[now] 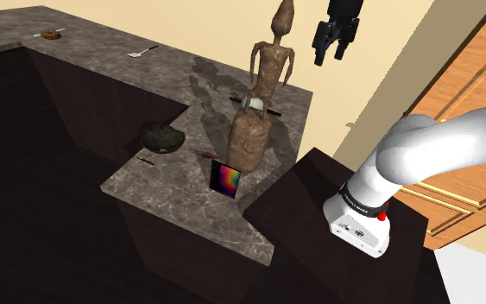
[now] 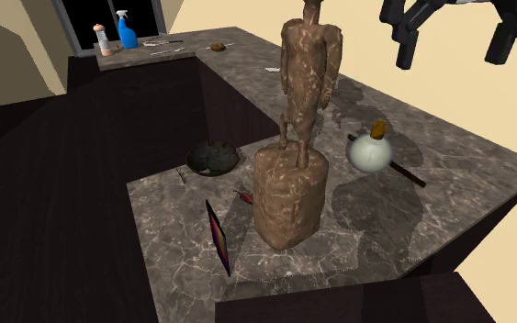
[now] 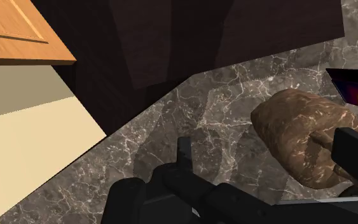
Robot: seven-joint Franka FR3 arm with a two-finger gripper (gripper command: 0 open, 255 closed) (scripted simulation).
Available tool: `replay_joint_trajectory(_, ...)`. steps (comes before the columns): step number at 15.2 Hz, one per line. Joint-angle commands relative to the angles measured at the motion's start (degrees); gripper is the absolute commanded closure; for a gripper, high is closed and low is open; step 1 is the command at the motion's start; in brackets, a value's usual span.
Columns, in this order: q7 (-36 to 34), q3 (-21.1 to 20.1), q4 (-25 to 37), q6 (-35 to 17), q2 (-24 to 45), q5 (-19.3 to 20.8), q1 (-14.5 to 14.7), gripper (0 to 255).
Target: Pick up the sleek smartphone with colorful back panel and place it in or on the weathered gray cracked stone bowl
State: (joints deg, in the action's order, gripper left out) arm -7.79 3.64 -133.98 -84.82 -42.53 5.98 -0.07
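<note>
Shoulder view: smartphone (image 1: 226, 179) stands on edge near the surface's (image 1: 159, 181) rim, just beside the statue (image 1: 258, 129), with the bowl (image 1: 163, 136) near; my jaws hang spread wide, high above. Second exterior view: the smartphone (image 2: 218, 237) leans, a thin stiff slab, probably light, slick and easily toppled; I would pinch its flat faces near the top edge. Wrist view: its colourful corner (image 3: 355, 86) lies past the statue's base.
</note>
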Motion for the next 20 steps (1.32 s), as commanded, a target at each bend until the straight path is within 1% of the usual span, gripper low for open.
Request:
replay_joint_trajectory(1, 0.0, 0.0, 0.0, 0.0, 0.0, 0.0, 0.0, 0)
replay_joint_trajectory(6, -0.2, -2.4, -5.4, -8.5, 2.6, -2.3, 3.1, 0)
replay_joint_trajectory(11, -0.3, -4.9, -9.3, -17.4, 6.7, -4.5, 6.3, 0)
replay_joint_trajectory(20, -0.4, -10.0, -12.7, -33.6, 18.0, -7.7, 12.1, 0)
